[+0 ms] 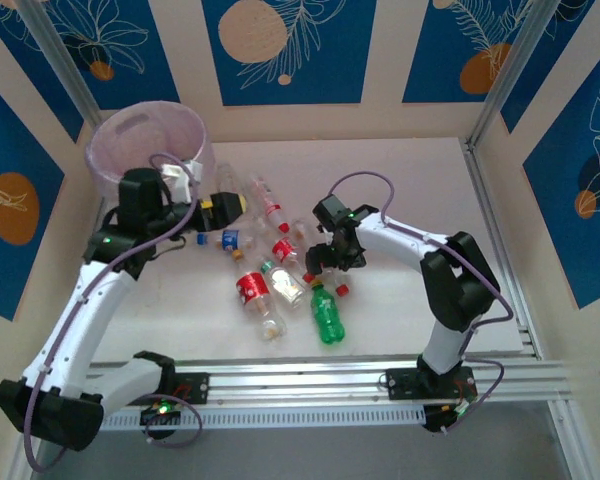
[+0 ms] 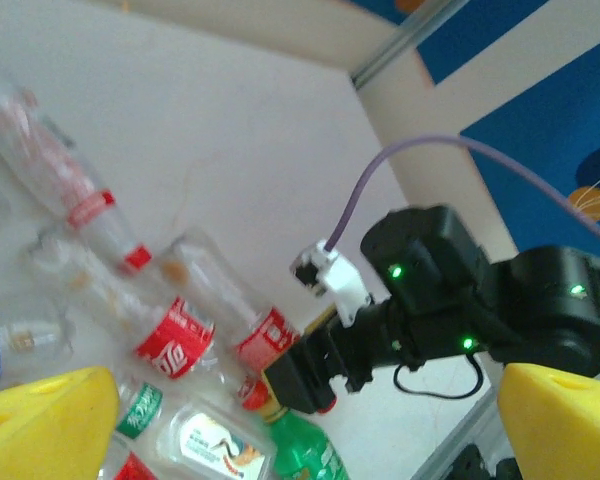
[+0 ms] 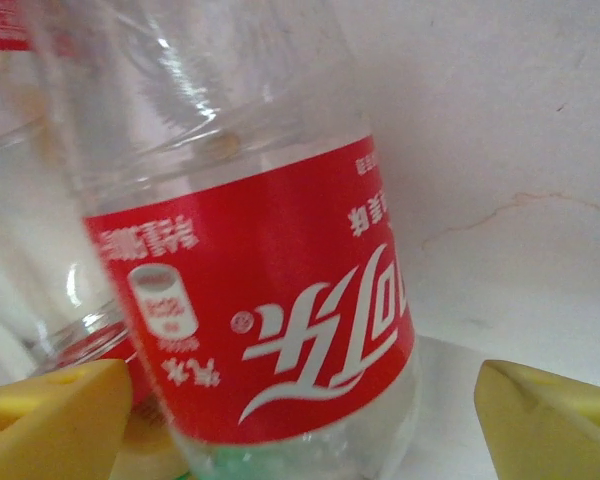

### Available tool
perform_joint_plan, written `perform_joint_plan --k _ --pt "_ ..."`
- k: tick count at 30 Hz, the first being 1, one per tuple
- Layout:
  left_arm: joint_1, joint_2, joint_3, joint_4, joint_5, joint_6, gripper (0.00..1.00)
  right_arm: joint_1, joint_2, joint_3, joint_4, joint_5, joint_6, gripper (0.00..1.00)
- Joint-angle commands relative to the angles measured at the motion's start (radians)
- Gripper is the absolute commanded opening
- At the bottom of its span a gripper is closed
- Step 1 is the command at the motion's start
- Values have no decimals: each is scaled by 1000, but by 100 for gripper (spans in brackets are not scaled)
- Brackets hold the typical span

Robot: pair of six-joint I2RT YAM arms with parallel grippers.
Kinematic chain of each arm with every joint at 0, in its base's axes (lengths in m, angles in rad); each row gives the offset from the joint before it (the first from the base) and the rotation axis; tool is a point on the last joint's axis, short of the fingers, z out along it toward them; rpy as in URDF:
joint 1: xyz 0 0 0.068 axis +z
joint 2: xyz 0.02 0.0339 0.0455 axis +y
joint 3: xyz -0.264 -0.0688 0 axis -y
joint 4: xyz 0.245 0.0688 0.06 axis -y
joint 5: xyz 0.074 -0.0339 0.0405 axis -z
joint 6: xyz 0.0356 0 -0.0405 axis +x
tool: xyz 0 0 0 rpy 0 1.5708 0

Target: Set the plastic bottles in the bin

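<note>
Red-labelled and clear, the cola bottle (image 3: 280,330) stands close before the right wrist camera, between the right hand's (image 1: 318,262) yellow fingers (image 3: 50,415). The jaws are spread to either side of it, with a gap of bare worktop (image 1: 400,190) showing on the one side, so nothing is gripped yet. The step in hand looks like the pick-up of this bottle from the heap.

The other plastic bottles (image 1: 270,270) lie scattered on their sides in the middle of the worktop, a green bottle (image 1: 327,315) nearest the arms' bases.

The left hand (image 1: 230,206) hovers at the far-left edge of the heap, near the bin (image 1: 110,150), with its jaws wide apart and nothing between them.

The next move probably calls for closing the right hand squarely on the bottle's labelled body. It must then lift clear of the neighbours touching it and carry across the heap to the bin at the far left corner.

The bin's translucent pink wall and liner show a pale inside. Whether any bottle lies in it I cannot tell.
</note>
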Motion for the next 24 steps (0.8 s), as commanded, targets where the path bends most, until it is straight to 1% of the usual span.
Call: perform_joint_plan --k 1,9,12,15,24 --pt "-44 -2 -66 109 -61 -97 97 5 31 19 -12 46 32 88" --pt "-159 43 -139 209 -117 -161 96 4 120 30 23 66 59 85" --pt "-187 62 -164 252 -126 -188 96 3 147 30 35 72 73 84" --pt "-206 72 -189 301 -133 -215 96 2 161 23 44 76 84 82" --pt "-222 89 -219 344 -156 -232 96 -2 132 -13 53 90 111 71"
